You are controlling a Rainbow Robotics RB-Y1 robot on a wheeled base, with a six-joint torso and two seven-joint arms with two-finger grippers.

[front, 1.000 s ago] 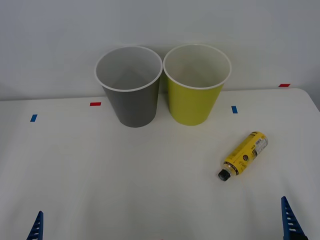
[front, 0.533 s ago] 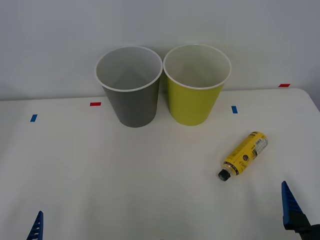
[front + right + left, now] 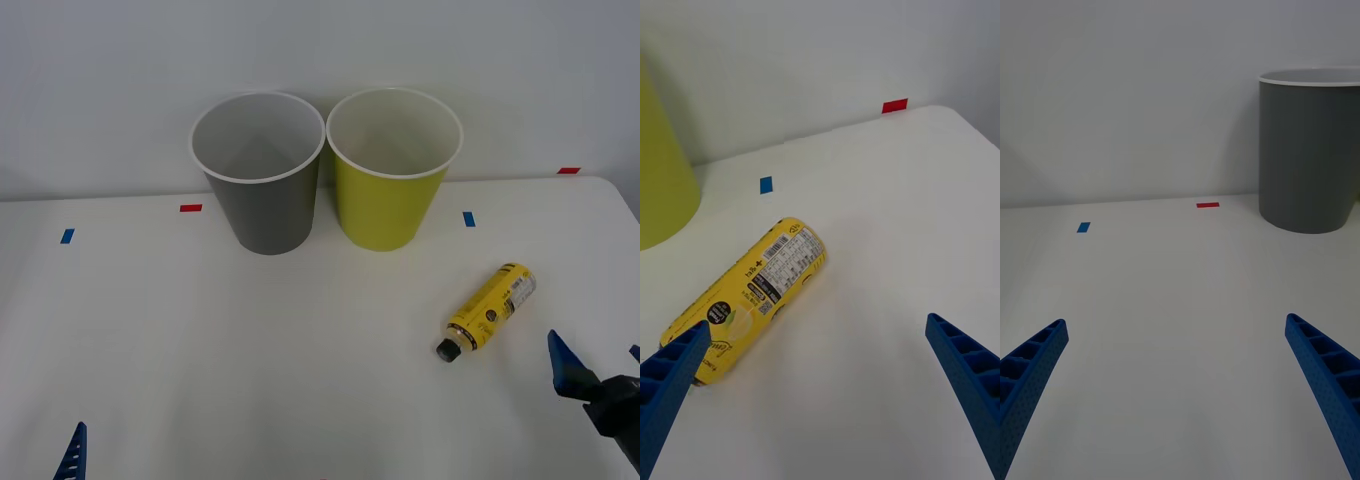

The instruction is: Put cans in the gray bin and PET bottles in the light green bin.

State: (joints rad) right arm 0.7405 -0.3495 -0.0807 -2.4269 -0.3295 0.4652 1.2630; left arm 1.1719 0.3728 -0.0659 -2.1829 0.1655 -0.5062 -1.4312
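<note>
Your right gripper (image 3: 600,375), fingers spread, nears the slim yellow-labelled plastic bottle (image 3: 487,309) at lower right; a glancing touch could roll it.

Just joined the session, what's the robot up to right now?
Sorting run, early stage. The bottle lies on its side on the table, right of the green bin, cap toward the robot. The right gripper is near the bottle with fingers open, not touching it. The left gripper is open at the near left of the table. The gray bin stands beside the green one; nothing shows inside either.
</note>
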